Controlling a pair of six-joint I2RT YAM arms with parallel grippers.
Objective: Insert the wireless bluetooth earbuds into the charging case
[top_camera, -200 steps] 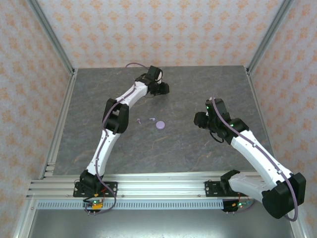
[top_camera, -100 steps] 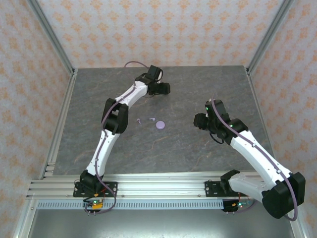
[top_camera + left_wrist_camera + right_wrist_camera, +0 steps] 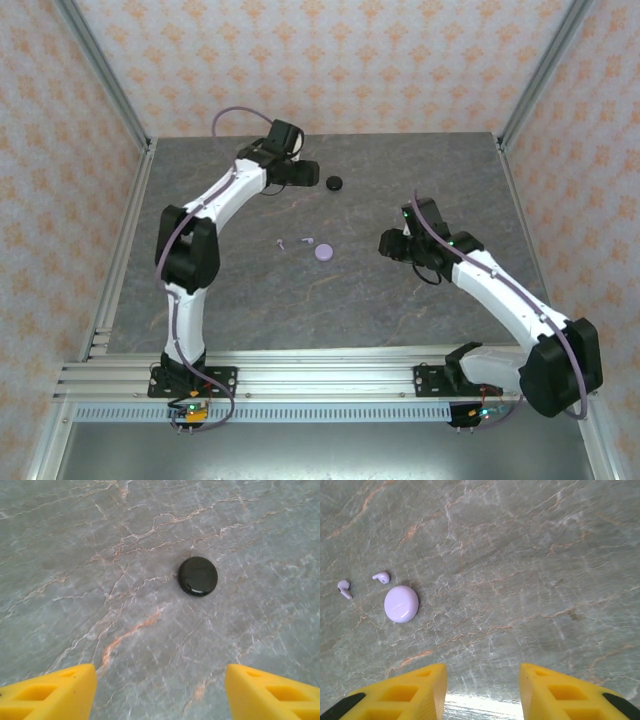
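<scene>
Both are hanging spread and empty: left tool near the black case far-centre, right tool right of the lilac case. Lilac earbuds are lying just left of it, likely skidding off if pinched off-centre.

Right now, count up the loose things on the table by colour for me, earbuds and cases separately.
lilac earbuds: 2
lilac round case: 1
black round case: 1
Total: 4
</scene>
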